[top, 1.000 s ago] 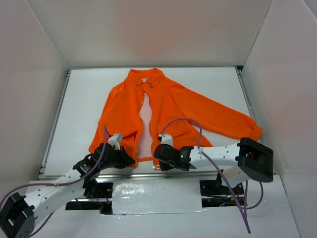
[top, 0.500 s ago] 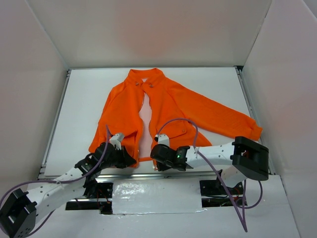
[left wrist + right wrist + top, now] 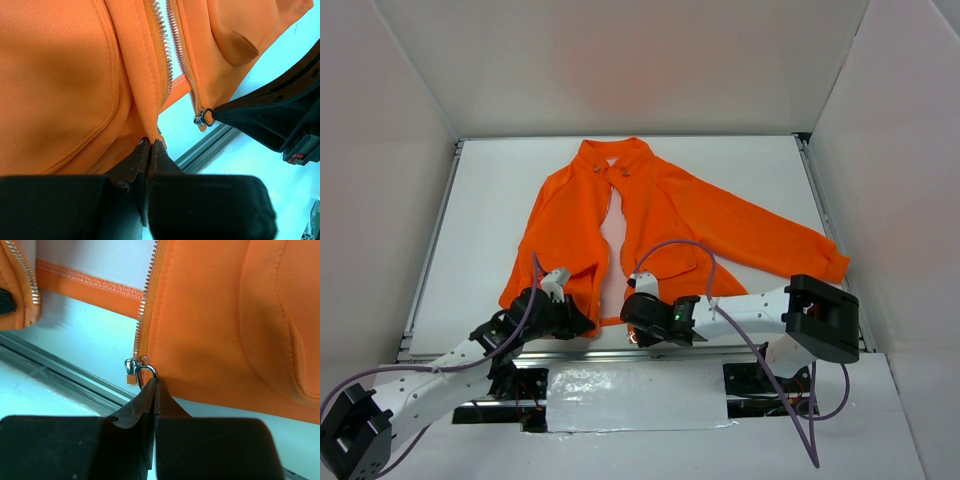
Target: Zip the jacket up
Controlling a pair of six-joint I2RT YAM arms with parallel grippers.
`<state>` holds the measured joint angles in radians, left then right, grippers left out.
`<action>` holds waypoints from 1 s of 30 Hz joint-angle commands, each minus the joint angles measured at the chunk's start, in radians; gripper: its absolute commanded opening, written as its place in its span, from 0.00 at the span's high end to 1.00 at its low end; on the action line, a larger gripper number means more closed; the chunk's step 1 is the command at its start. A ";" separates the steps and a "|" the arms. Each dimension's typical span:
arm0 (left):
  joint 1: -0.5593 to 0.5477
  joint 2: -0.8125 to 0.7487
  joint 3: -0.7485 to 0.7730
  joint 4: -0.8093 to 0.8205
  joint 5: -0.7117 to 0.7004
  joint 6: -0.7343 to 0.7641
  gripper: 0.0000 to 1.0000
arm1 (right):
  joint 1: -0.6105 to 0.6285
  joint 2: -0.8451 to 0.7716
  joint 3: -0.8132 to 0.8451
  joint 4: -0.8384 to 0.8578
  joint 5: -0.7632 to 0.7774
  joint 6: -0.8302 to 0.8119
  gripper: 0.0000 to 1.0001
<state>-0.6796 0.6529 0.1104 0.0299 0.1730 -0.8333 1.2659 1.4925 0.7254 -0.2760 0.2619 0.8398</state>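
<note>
The orange jacket [image 3: 660, 215] lies flat on the white table, collar at the far side, front open with pale lining showing down the middle. My left gripper [image 3: 585, 322] is at the bottom of the left front panel. In the left wrist view its jaws [image 3: 151, 143] are shut on the hem corner beside the silver zipper teeth [image 3: 161, 30]. My right gripper [image 3: 632, 328] is at the bottom of the right front panel. In the right wrist view its jaws [image 3: 155, 382] are shut on the ring pull of the zipper slider [image 3: 132, 365]. The two zipper halves are apart.
A metal rail [image 3: 60, 371] runs along the table's near edge just under both grippers. White walls enclose the table on three sides. A purple cable [image 3: 670, 245] loops over the jacket's right panel. The right sleeve [image 3: 780, 245] stretches out to the right.
My right arm has shifted slightly to the left along the near edge, bringing its gripper closer to the left one. The left gripper has barely moved.
</note>
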 commanded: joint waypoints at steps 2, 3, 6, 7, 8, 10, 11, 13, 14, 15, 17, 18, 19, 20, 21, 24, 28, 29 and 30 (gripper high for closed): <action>-0.006 -0.004 -0.005 0.028 0.014 0.017 1.00 | 0.026 -0.028 0.040 0.027 0.005 0.005 1.00; -0.006 -0.003 -0.005 0.030 0.014 0.016 1.00 | 0.030 -0.032 0.043 0.027 0.005 0.007 1.00; -0.006 -0.001 -0.008 0.031 0.014 0.014 1.00 | 0.038 -0.040 0.052 0.029 -0.009 0.004 1.00; -0.006 -0.002 -0.008 0.031 0.014 0.014 1.00 | 0.043 -0.044 0.054 0.035 -0.015 0.004 1.00; -0.006 -0.004 -0.008 0.031 0.014 0.014 1.00 | 0.044 -0.046 0.054 0.040 -0.029 0.005 1.00; -0.006 -0.006 -0.009 0.030 0.014 0.011 1.00 | 0.052 -0.051 0.054 0.041 -0.036 0.011 1.00; -0.006 -0.006 -0.011 0.030 0.014 0.013 1.00 | 0.058 -0.054 0.052 0.040 -0.032 0.015 1.00; -0.006 -0.007 -0.014 0.031 0.011 0.011 1.00 | 0.078 -0.061 0.057 0.035 -0.027 0.024 1.00; -0.006 -0.007 -0.014 0.033 0.011 0.010 1.00 | 0.082 -0.063 0.057 0.034 -0.026 0.027 1.00; -0.006 -0.004 -0.015 0.036 0.011 0.010 1.00 | 0.089 -0.063 0.058 0.034 -0.029 0.027 1.00; -0.006 0.001 -0.015 0.041 0.014 0.008 1.00 | 0.096 -0.054 0.062 0.032 -0.032 0.030 1.00; -0.006 0.005 -0.014 0.045 0.014 0.010 1.00 | 0.099 -0.049 0.065 0.034 -0.041 0.030 1.00; -0.006 0.008 -0.014 0.047 0.014 0.010 1.00 | 0.102 -0.038 0.066 0.034 -0.046 0.030 1.00; -0.006 0.010 -0.014 0.048 0.016 0.010 1.00 | 0.111 -0.035 0.068 0.034 -0.049 0.030 1.00; -0.006 0.011 -0.012 0.048 0.016 0.008 1.00 | 0.116 -0.031 0.071 0.032 -0.049 0.031 1.00; -0.006 0.010 -0.011 0.045 0.014 0.011 1.00 | 0.141 -0.018 0.086 0.021 -0.043 0.041 0.91; -0.006 0.007 -0.011 0.039 0.011 0.010 1.00 | 0.155 -0.037 0.077 0.015 -0.003 0.064 0.71; -0.006 0.007 -0.011 0.038 0.010 0.008 1.00 | 0.155 -0.041 0.074 0.012 0.016 0.068 0.70; -0.006 0.005 -0.009 0.038 0.010 0.008 1.00 | 0.153 -0.041 0.080 -0.015 0.036 0.073 0.65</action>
<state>-0.6796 0.6605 0.1043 0.0383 0.1726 -0.8371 1.4124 1.4723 0.7708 -0.2760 0.2302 0.8875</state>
